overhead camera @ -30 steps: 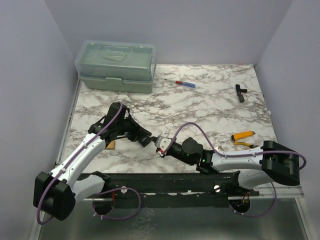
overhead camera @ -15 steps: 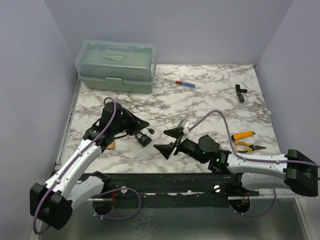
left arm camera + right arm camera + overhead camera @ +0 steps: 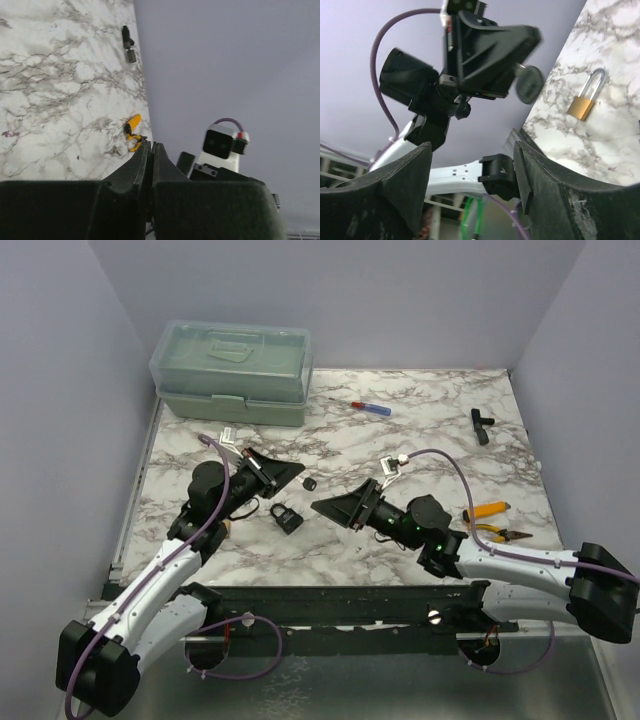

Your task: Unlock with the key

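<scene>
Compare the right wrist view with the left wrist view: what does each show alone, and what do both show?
Only the right wrist view: the padlock lying on the marble table, and the key pinched in the left gripper. Only the left wrist view: a yellow-handled tool and a black T-shaped tool. Both: the marble table and the left gripper, shut.

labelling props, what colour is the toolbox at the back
The toolbox is pale sage green; it shows best in the top external view.
</scene>
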Controlling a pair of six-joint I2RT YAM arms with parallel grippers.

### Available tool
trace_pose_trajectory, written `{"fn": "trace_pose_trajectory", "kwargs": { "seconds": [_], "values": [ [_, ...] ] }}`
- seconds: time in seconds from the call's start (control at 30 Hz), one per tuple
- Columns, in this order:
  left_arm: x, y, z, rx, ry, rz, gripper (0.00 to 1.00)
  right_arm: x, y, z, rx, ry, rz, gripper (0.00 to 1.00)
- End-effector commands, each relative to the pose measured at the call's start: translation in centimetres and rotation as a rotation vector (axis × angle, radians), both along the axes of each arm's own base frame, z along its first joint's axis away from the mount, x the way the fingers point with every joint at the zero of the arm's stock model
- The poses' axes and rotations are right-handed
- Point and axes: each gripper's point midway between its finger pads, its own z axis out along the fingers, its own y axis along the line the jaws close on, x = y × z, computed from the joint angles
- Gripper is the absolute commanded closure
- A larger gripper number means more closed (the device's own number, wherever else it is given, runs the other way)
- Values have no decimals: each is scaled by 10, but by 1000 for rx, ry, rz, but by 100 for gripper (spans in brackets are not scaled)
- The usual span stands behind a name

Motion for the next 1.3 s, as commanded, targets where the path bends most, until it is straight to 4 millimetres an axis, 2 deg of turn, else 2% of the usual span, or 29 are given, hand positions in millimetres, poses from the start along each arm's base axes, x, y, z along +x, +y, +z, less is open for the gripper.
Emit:
{"fn": "trace_pose_trajectory", "kwargs": {
  "seconds": [0.0,0.07,0.23,0.43,0.6,0.9,1.1,1.27],
  "values": [
    [-6,1,42,-111,-154,-13,100,6,0,5,144,172,-15,29],
    [-9,1,46,-129,-166,-22,100,11,-2,3,154,181,-37,32],
    [-14,1,44,-140,-164,-28,100,22,-9,12,193,134,-103,40],
    [-20,0,48,-171,-177,-55,100,35,-6,22,201,98,-134,47],
    [-25,0,50,-179,-188,-72,100,37,-1,25,230,75,-116,52],
    [-28,-2,43,-181,-171,-89,100,39,10,33,237,42,-90,61],
    [-27,-1,40,-180,-168,-80,100,36,17,30,229,42,-58,72],
    [-25,-2,40,-172,-171,-78,100,33,20,26,228,46,-33,75]
  ]
}}
